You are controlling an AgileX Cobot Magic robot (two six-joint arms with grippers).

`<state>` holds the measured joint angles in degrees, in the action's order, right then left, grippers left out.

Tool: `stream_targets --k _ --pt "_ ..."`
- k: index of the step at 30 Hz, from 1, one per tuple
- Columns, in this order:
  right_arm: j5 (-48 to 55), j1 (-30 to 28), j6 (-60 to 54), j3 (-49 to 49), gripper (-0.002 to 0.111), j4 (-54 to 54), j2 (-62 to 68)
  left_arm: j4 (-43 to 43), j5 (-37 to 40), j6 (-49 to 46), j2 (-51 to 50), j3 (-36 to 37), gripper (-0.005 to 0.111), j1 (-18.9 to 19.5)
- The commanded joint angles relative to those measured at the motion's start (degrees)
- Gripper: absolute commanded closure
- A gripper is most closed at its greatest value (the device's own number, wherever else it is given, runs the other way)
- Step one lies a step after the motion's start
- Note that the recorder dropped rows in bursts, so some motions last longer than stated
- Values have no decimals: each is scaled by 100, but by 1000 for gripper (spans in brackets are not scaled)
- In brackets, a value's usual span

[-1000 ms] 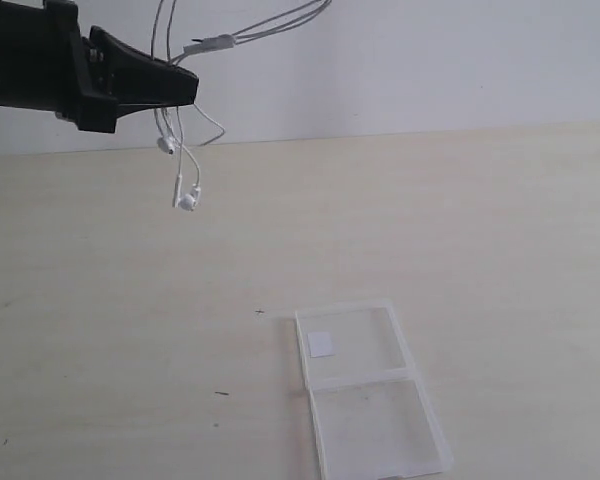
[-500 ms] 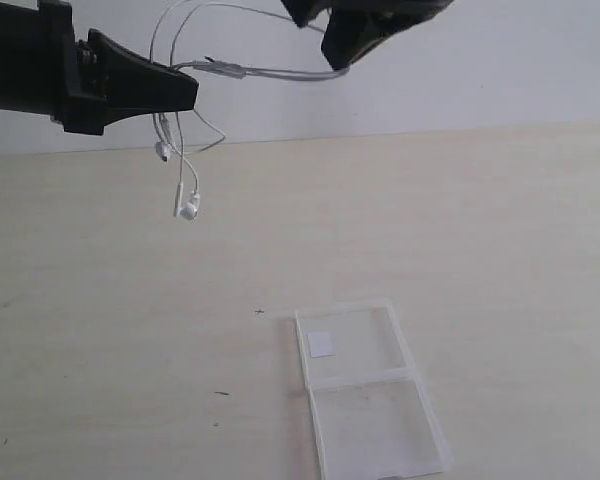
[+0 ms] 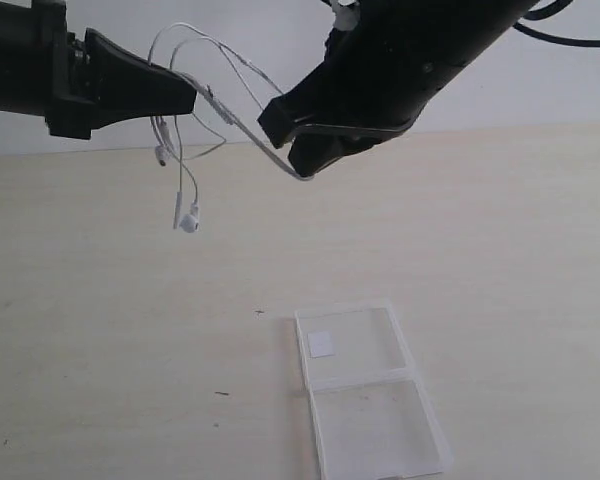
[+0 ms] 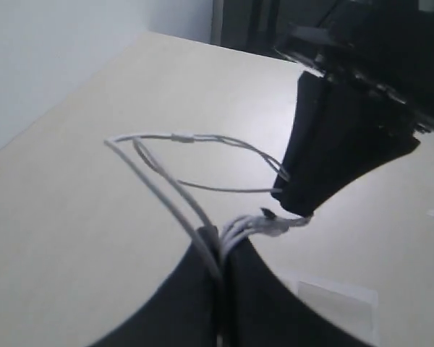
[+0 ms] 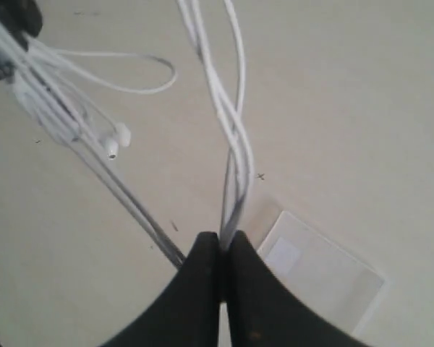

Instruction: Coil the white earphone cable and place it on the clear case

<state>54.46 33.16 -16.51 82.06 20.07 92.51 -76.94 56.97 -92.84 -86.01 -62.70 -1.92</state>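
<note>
"Since the white earphone cable (image 3: 242, 127) is so thin and light, how do you think it will handle?"

"Softly, I would say. It looks limp, it bends under its own small weight, and I think the loops can slide loose or tangle (the two earbuds (image 3: 188, 220) dangle free below the bundle). It is better to take it where several strands run together, not at one single strand and not at the buds."

"Where is it at this moment?"

"It is in the air over the far left part of the table (image 3: 500, 250), stretched between the two arms. The clear case (image 3: 372, 425) lies open and flat near us, a little right of the middle, well apart from the cable. One half carries a small white sticker (image 3: 320, 344)."

"And the grippers?"

"The left gripper (image 3: 190, 92) has its jaws pressed together on a bunch of strands. The right gripper (image 3: 302, 168), which reaches in from the far right, is pinched closed too, with a few strands running in between its fingertips. Neither one touches the case."
</note>
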Motion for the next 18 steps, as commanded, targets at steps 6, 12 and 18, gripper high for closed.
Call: stream_targets --k 6,12,18 --pt "-66 -29 -645 -168 35 501 -40 -130 7 29 69 7 107 12" --pt "-124 -29 -543 -168 38 115 -284 33 -16 29 69 7 107 12" --pt "-563 -29 396 -168 70 -1188 -890 448 9 29 69 7 107 12"
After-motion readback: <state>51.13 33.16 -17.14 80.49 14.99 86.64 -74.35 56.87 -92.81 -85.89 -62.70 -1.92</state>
